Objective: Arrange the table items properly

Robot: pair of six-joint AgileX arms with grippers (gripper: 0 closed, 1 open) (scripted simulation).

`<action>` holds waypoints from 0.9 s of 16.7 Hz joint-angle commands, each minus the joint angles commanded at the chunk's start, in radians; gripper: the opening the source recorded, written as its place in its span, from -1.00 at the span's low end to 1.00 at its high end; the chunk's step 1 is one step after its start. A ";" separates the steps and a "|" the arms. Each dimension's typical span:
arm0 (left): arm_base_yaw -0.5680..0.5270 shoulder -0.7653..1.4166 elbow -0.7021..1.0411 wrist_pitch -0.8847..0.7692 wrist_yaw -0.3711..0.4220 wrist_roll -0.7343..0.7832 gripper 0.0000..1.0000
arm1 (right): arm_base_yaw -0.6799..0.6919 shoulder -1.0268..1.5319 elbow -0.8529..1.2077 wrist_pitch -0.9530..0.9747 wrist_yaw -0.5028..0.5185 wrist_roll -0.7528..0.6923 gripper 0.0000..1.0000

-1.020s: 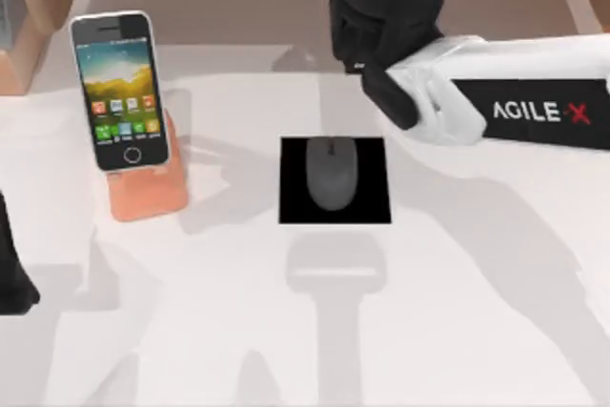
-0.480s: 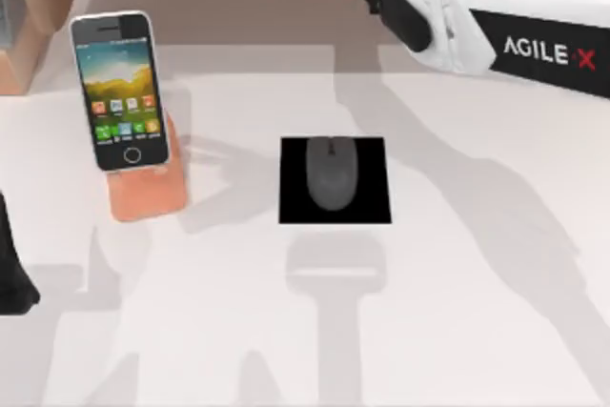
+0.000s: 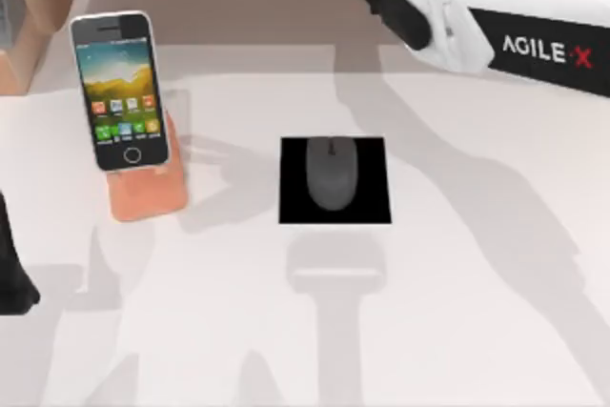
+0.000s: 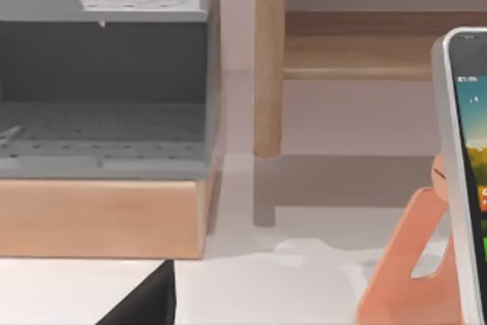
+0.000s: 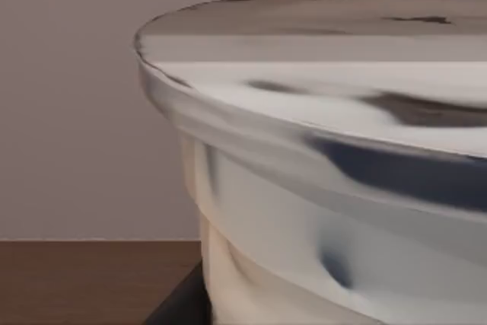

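Two items sit settled: the mouse [image 3: 332, 172] on the black pad [image 3: 291, 212] at mid-table and the phone [image 3: 118, 91] leaning on the orange stand [image 3: 145, 199] at the left. Right arm [image 3: 496, 30] reaches to the table's far edge, and its wrist view has the cup [image 5: 319, 188] pressed close with the lid uppermost; whether its pincer grips it I cannot tell. Left arm [image 3: 11, 274] idles at the left edge.

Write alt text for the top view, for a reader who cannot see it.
A grey mouse sits on a black square pad at the middle of a white table. On the left, a smartphone leans on a peach-orange stand; the right arm reaches to the far edge.
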 joint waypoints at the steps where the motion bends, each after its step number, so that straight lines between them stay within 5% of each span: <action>1: 0.000 0.000 0.000 0.000 0.000 0.000 1.00 | 0.013 -0.007 0.004 0.002 0.002 0.009 -1.00; 7: 0.000 0.000 0.000 0.000 0.000 0.000 1.00 | 0.131 -0.014 0.007 0.000 0.008 0.081 -1.00; 15: 0.000 0.000 0.000 0.000 0.000 0.000 1.00 | -0.008 0.006 0.002 -0.003 -0.002 -0.004 -1.00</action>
